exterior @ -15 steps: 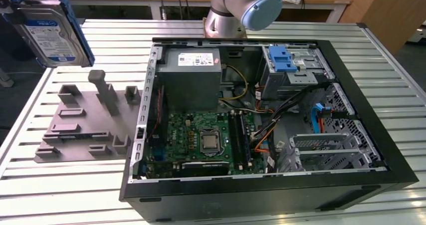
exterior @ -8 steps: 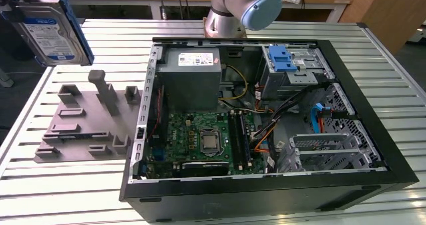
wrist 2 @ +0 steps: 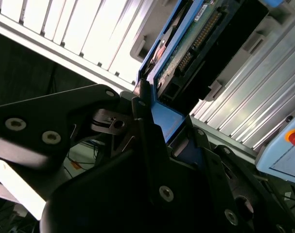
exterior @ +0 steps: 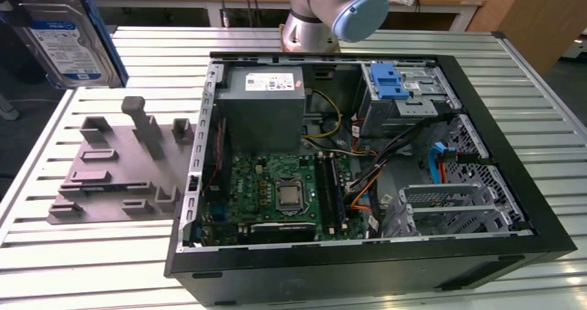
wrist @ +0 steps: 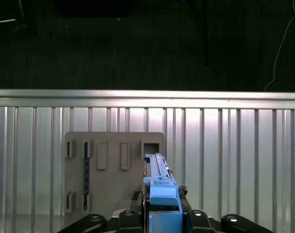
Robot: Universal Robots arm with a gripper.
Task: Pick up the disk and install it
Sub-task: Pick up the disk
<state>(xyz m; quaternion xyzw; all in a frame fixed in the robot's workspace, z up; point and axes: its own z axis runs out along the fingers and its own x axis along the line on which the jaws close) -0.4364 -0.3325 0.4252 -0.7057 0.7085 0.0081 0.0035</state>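
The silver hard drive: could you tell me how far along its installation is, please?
Pickup looks done: the silver hard drive in its blue plastic frame is held clear of the grey slotted holder, clamped between the jaws. Installing is left: it is outside the open black computer case.

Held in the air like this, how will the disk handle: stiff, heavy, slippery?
The disk looks rigid: flat metal body, no visible sag. It is probably dense for its size. The gripper clamps its blue plastic carrier, which might flex or slip slightly.
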